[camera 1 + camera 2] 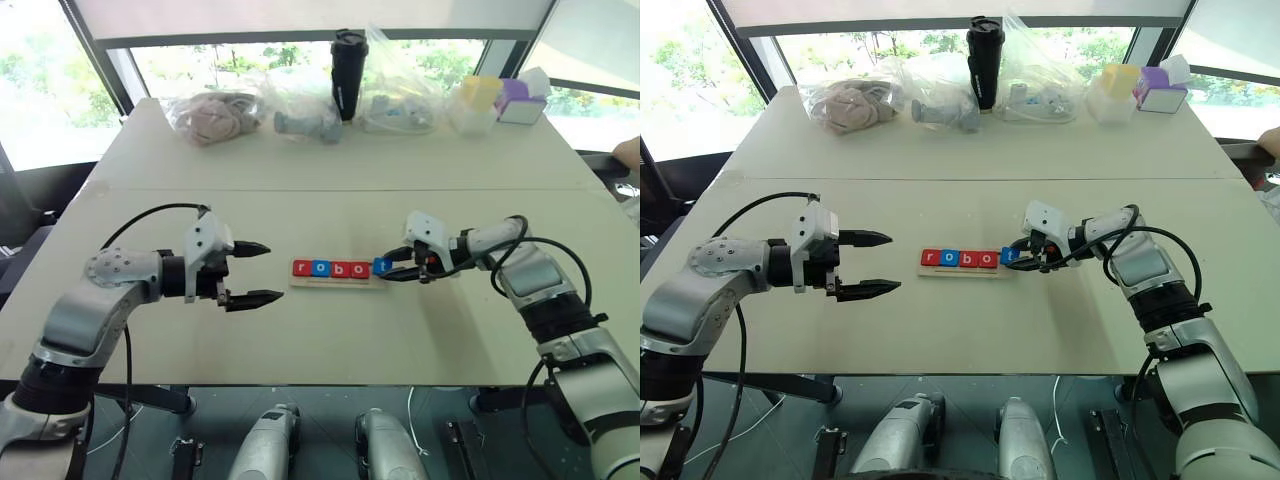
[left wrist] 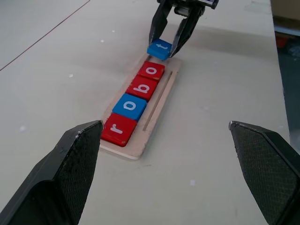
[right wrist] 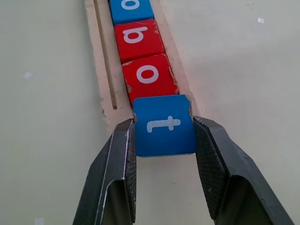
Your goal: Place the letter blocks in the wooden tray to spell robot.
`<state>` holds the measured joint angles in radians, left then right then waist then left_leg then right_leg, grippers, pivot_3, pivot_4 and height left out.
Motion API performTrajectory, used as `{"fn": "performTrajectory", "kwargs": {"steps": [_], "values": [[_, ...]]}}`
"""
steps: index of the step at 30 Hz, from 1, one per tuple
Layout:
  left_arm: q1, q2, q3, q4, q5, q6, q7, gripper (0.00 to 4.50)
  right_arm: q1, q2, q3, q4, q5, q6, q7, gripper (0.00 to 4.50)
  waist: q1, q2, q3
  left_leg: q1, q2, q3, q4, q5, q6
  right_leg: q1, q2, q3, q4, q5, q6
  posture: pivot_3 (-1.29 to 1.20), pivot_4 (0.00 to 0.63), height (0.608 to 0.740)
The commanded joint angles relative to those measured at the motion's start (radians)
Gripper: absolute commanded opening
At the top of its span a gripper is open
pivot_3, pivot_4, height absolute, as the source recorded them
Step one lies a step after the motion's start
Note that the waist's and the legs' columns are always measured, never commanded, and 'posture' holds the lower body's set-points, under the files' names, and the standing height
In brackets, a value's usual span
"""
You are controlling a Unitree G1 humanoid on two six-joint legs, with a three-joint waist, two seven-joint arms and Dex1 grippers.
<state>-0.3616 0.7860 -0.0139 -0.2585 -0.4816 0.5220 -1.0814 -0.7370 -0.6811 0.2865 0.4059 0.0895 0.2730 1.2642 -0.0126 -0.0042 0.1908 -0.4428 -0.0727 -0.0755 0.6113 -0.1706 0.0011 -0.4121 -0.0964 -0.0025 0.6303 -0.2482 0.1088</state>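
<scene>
right hand [image 3: 164, 136]: clenching blue t block [image 3: 164, 125], hovering at tray's open end
wooden tray [image 2: 154, 105]: long axis running from t toward r
left hand [image 1: 248, 272]: released, idling left of centre

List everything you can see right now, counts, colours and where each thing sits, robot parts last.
Pale wooden tray: one, long and narrow, mid-table between the grippers.
Seated letter blocks: four flat tiles in the tray, red r, blue o, red b, red o.
Blue t block: one, clamped at the tray's free end, not yet seated.
Clear plastic bags: several, holding mixed items, along the tables' far edge.
Black tumbler: one, upright among the bags.
Pastel boxes: one yellow, one purple, far right corner.
Beige tables: two, pushed together.
Left gripper: open, beside the tray's r end.
Right gripper: shut on the t.
</scene>
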Motion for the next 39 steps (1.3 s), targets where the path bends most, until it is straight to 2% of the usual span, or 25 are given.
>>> {"fn": "performTrajectory", "kwargs": {"steps": [1, 27, 29, 32, 39], "values": [[0.0, 0.004, 0.028, -0.038, -0.017, 0.004, 0.011, 4.5, -0.037, 0.008, -0.002, 0.026, -0.016, -0.032, 0.026, 1.16, 0.001, 0.0, 0.0, 0.0, 0.0, 0.0, 0.0, 0.0, 0.0, 0.0, 0.0, 0.0, 0.0, 0.0, 0.0, 0.0, 0.15, 0.74], [-0.008, -0.009, 0.02, -0.044, -0.018, 0.01, 0.049, 4.5, -0.074, 0.074, -0.01, 0.101, -0.052, -0.079, 0.038, 1.16, -0.001, 0.0, 0.0, 0.0, 0.0, 0.0, 0.0, 0.0, -0.001, 0.0, 0.002, 0.0, 0.001, 0.001, 0.002, 0.0, 0.15, 0.74], [-0.008, -0.01, 0.02, -0.045, -0.018, 0.01, 0.049, 4.5, -0.078, 0.075, -0.015, 0.105, -0.049, -0.08, 0.036, 2.24, -0.001, 0.0, 0.0, 0.0, 0.0, 0.0, 0.0, 0.0, -0.001, 0.0, 0.002, 0.0, 0.001, 0.001, 0.002, 0.0, 0.15, 0.74], [-0.011, -0.011, 0.019, -0.042, -0.018, 0.01, 0.05, 4.5, -0.096, 0.07, -0.046, 0.094, -0.036, -0.098, 0.014, 3.64, -0.001, 0.0, 0.0, 0.0, 0.0, 0.0, 0.0, 0.0, -0.001, 0.0, 0.002, 0.0, 0.001, 0.001, 0.002, 0.0, 0.15, 0.74], [-0.015, -0.012, 0.018, -0.036, -0.015, 0.01, 0.05, 4.5, -0.069, 0.043, -0.102, -0.06, -0.001, -0.063, 0.0, 3.64, -0.001, 0.0, 0.0, 0.0, 0.0, 0.0, 0.0, 0.0, 0.0, 0.0, 0.002, 0.0, 0.001, 0.002, 0.003, 0.0, 0.15, 0.74]]}}
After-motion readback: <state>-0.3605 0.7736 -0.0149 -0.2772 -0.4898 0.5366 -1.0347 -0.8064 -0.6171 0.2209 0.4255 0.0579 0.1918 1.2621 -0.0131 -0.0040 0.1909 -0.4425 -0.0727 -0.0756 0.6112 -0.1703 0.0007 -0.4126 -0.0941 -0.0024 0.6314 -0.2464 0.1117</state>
